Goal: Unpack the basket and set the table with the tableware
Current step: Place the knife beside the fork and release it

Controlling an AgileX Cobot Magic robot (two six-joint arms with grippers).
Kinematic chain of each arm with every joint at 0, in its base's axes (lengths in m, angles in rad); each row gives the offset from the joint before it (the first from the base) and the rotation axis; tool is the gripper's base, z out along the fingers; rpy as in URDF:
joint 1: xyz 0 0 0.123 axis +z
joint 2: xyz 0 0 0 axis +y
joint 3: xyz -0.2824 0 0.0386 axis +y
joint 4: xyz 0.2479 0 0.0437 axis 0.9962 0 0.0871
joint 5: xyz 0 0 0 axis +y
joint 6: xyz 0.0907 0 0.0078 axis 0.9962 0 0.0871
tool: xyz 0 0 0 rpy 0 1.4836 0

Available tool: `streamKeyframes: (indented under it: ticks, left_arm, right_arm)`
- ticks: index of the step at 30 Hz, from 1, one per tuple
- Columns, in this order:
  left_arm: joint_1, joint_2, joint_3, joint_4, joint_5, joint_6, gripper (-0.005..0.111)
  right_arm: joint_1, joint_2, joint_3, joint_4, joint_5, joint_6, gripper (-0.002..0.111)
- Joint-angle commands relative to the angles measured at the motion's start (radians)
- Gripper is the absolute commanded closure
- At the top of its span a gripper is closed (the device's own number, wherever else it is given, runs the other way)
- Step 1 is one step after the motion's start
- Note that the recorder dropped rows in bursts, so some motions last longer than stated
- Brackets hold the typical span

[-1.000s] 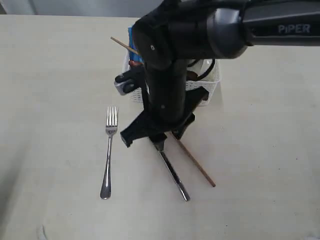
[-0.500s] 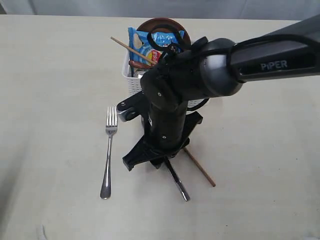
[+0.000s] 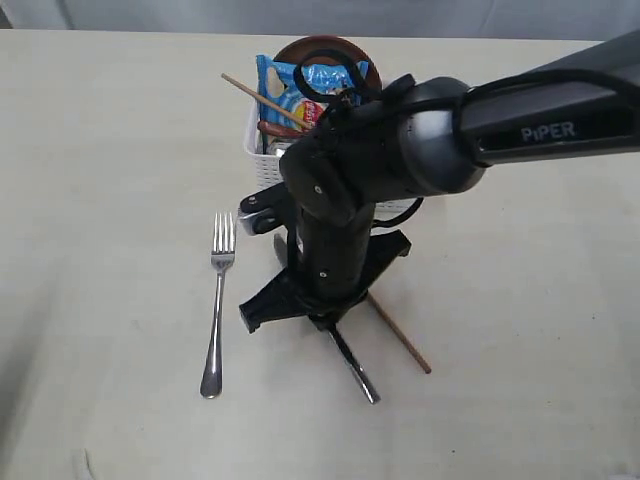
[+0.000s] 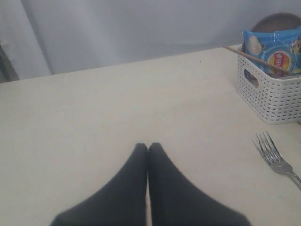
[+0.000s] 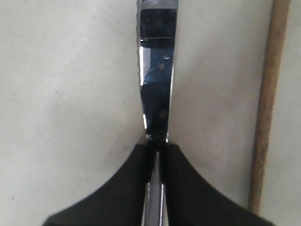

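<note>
Right gripper (image 5: 157, 147) is clamped on the knife (image 5: 157, 70). Its fingers are pressed together on the blade, and the knife lies flat on the table (image 3: 100, 150) in front of the basket (image 3: 262, 168), handle pointing away from it. Whether the knife is being set down or straightened, I cannot tell.

One chopstick (image 5: 265, 108) lies just beside the knife, not touching it, and also runs out from the basket's front. The fork (image 3: 216, 310) lies in front of the basket too, off towards its left corner and well apart from the knife, tines toward the basket. So three pieces appear to be out on the table.

The left gripper (image 4: 148, 148) is closed with nothing in it. It is held well above bare table, well away from the basket on the fork's side.

More remains in the basket. The second chopstick (image 3: 255, 92) juts out over its left rim. The brown plate (image 3: 320, 45) stands on edge at the back, and the blue snack packet (image 3: 300, 85) leans in front of it. A dark red-brown curve at the left wall is probably the spoon (image 3: 268, 128). The arm (image 3: 400, 150) hides the rest of the basket, so bowl and cup cannot be checked.

Judged from this, the task is less than half done. The pair of chopsticks is incomplete, and the plate and spoon have yet to come out.
</note>
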Motion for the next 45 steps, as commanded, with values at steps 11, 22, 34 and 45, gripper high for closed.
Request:
streamKeyframes:
  ticks: [11, 22, 34, 45]
  left_arm:
    - [0.002, -0.003, 0.002, -0.002, -0.008, 0.0, 0.107]
    - [0.002, -0.003, 0.002, -0.002, -0.008, 0.0, 0.107]
    - [0.002, -0.003, 0.002, -0.002, -0.008, 0.0, 0.107]
    - [0.002, -0.003, 0.002, -0.002, -0.008, 0.0, 0.107]
  right_arm:
    - [0.003, -0.152, 0.01, 0.41, -0.248, 0.043, 0.108]
    - [0.079, -0.034, -0.089, 0.513, -0.311, 0.036, 0.109]
    - [0.09, 0.099, -0.17, 0.515, -0.327, 0.152, 0.109]
    - [0.09, 0.11, -0.17, 0.446, -0.311, 0.19, 0.109]
